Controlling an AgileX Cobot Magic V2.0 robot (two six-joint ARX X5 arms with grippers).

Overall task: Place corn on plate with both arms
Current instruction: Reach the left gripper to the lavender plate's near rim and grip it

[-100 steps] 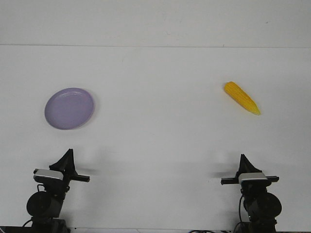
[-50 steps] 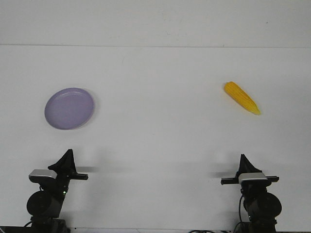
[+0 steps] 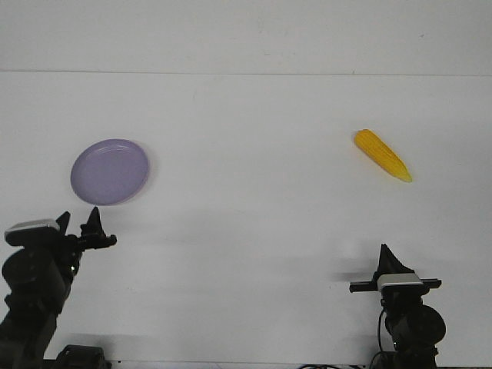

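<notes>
The lavender plate [image 3: 110,171] lies on the white table at the left. The yellow-orange corn [image 3: 382,154] lies at the right, its pale tip pointing toward the near right. My left gripper [image 3: 79,221] is just in front of the plate's near-left rim, its two fingers apart and empty. My right gripper [image 3: 383,250] is at the near right, well short of the corn, its fingers together in a single point and holding nothing.
The white table [image 3: 246,215] ends at a far edge where it meets the wall [image 3: 246,73]. Nothing else stands on it besides the plate and the corn.
My left arm has swung to the left and forward toward the plate, and its fingers have spread apart. The right arm, the corn and the plate have not moved.
</notes>
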